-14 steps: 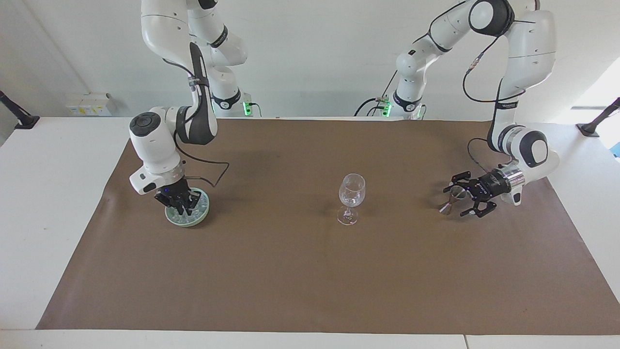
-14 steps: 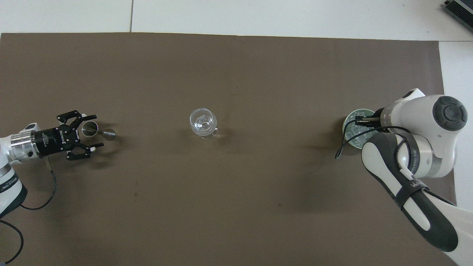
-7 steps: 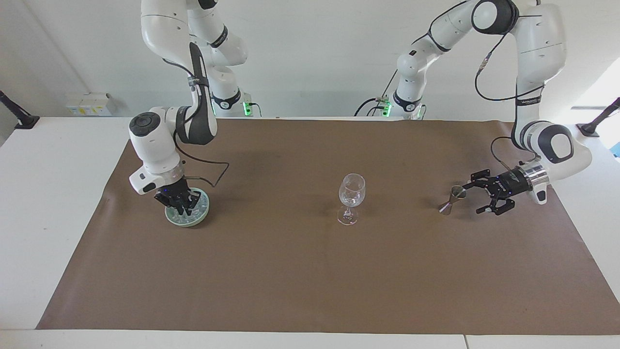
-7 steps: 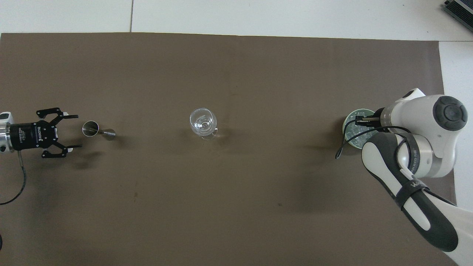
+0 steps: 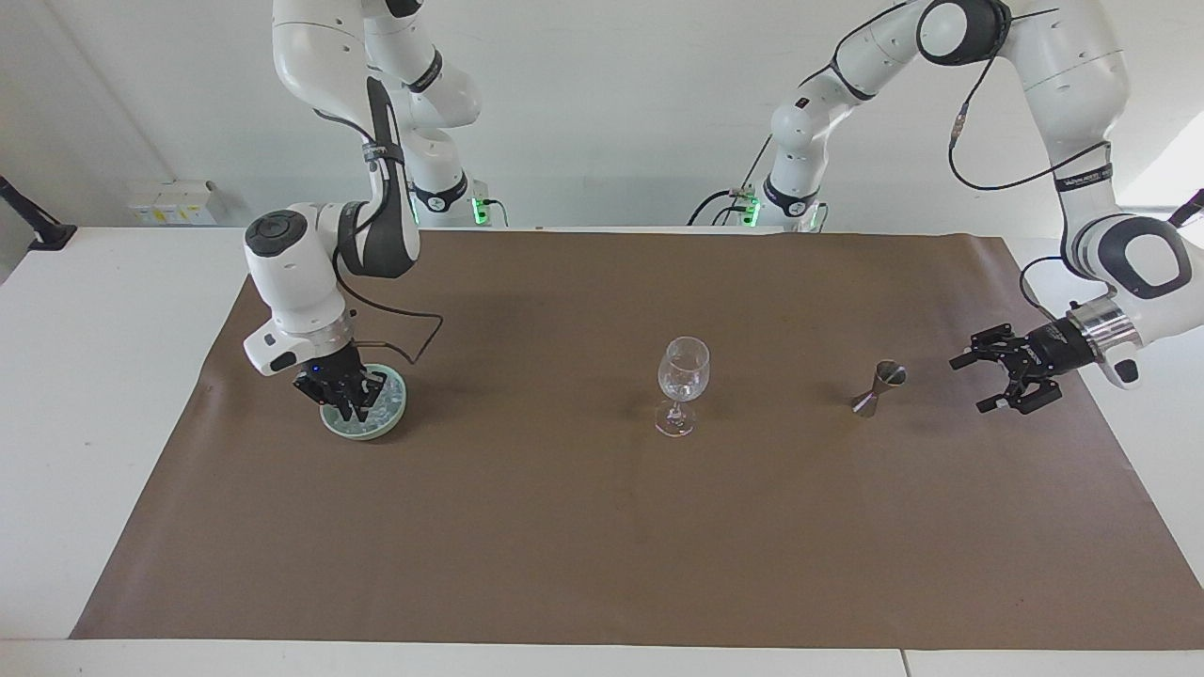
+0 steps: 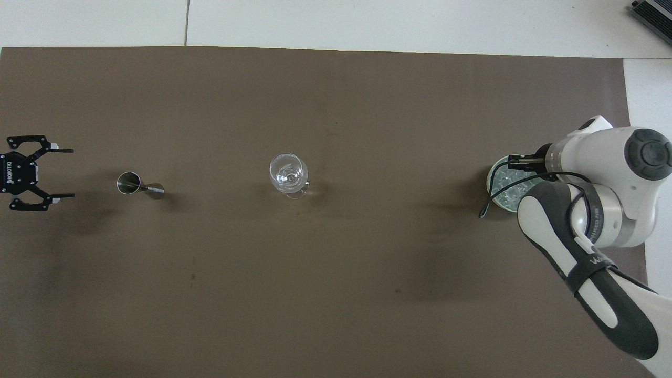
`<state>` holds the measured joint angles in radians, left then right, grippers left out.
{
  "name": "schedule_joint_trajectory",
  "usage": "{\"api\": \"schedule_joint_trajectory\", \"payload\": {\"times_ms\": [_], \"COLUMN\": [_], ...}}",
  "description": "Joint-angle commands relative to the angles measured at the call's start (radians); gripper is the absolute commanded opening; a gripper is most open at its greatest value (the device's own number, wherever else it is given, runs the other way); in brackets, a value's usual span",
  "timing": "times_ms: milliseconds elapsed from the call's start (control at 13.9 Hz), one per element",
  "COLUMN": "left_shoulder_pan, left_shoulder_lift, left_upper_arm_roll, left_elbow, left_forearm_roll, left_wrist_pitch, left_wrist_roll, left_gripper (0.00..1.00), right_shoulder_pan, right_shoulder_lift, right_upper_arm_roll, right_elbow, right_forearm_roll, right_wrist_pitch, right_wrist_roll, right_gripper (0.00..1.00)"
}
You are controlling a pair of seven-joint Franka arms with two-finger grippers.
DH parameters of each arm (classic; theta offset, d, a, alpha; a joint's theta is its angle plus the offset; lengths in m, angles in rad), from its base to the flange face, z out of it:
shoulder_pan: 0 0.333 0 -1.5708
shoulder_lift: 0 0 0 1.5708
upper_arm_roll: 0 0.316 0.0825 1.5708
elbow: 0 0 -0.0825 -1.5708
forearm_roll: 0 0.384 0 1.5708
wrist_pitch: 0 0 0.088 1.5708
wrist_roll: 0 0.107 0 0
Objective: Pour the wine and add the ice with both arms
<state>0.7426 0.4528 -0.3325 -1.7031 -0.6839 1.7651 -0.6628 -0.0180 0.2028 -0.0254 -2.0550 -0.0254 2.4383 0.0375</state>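
Ice (image 5: 373,410) lies heaped in a pale green dish (image 5: 399,406) at the right arm's end of the brown mat (image 5: 602,545); in the overhead view I see the same cubes (image 6: 505,190) in the dish (image 6: 494,174). I read the right gripper (image 5: 346,402) as pointing down into the dish among the cubes, fingertips drawn together; whether a cube sits between them I cannot tell, since the tips are buried in the heap. From above, the right gripper (image 6: 520,167) is mostly covered by its own wrist. A clear stemmed glass (image 5: 682,384) stands upright mid-mat, well apart from the dish; overhead it (image 6: 289,174) shows as a round rim. A small metal jigger (image 5: 877,386) stands upright on the mat, between the glass and the left arm's end; overhead it (image 6: 137,184) appears slanted. I note the left gripper (image 5: 988,380) hanging over the mat near that end, pointing sideways toward the jigger, clear of it, fingers spread wide and holding nothing. Overhead, the left gripper (image 6: 62,173) shows at the frame's edge, fingers parted.
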Motion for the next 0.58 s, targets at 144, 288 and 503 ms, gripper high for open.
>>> {"api": "schedule_joint_trajectory", "payload": {"times_ms": [144, 288, 503], "left_shoulder_pan": [0.0, -0.005, -0.008], "left_shoulder_lift": [-0.064, -0.11, -0.173], "left_upper_arm_roll": [-0.016, -0.017, -0.046], "left_elbow": [0.054, 0.051, 0.046], "left_forearm_roll": [0.136, 0.139, 0.2], "left_wrist_pitch": [0.003, 0.037, 0.111], "left_wrist_roll": [0.014, 0.02, 0.026], "left_gripper": [1.0, 1.0, 1.0], "right_shoulder_pan": [0.003, 0.006, 0.006], "right_shoulder_lift": [-0.026, -0.029, -0.086], "right_upper_arm_roll": [0.007, 0.009, 0.012], "right_elbow": [0.088, 0.131, 0.141], "right_forearm_roll": [-0.005, -0.005, -0.007], "right_wrist_pitch": [-0.151, -0.214, -0.281], "right_wrist_roll": [0.013, 0.016, 0.022], "right_gripper": [0.0, 0.0, 0.0]}}
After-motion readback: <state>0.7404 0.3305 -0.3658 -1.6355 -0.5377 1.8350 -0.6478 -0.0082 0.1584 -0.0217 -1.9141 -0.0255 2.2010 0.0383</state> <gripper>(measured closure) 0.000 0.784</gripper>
